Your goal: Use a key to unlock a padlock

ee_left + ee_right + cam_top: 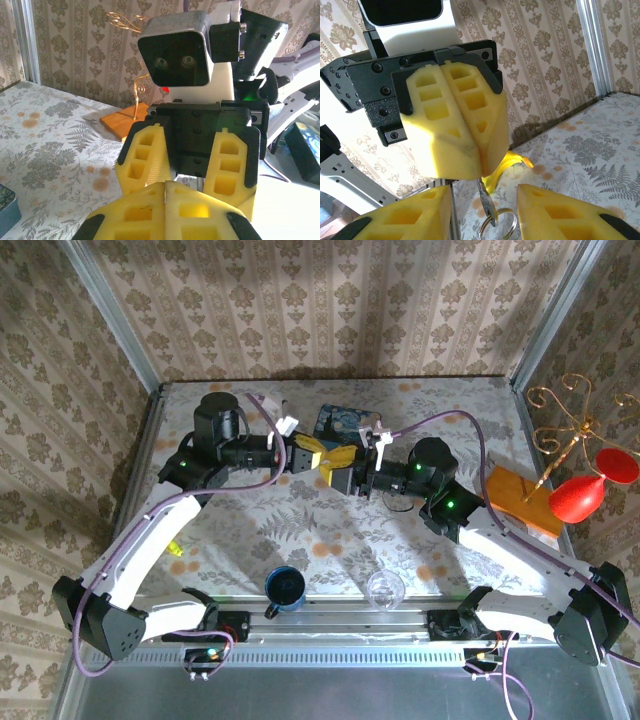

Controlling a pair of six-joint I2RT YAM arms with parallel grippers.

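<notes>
Right wrist view: left pincer (pixel 476 172), pressed together, pinches what looks like the key (pixel 485 202), dangling its ring (pixel 496 226) between the spread right pincer (pixel 484 212), probably so it can take hold.

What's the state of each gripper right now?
Left gripper: closed, pinching the key, its ring dangling below.
Right gripper: open, holding nothing.

White arm links (pixel 150 530), black joint housings (pixel 115 630), purple cables (pixel 460 415), green lights (pixel 450 505), yellow hollow-celled fingers (pixel 445 115)
</notes>
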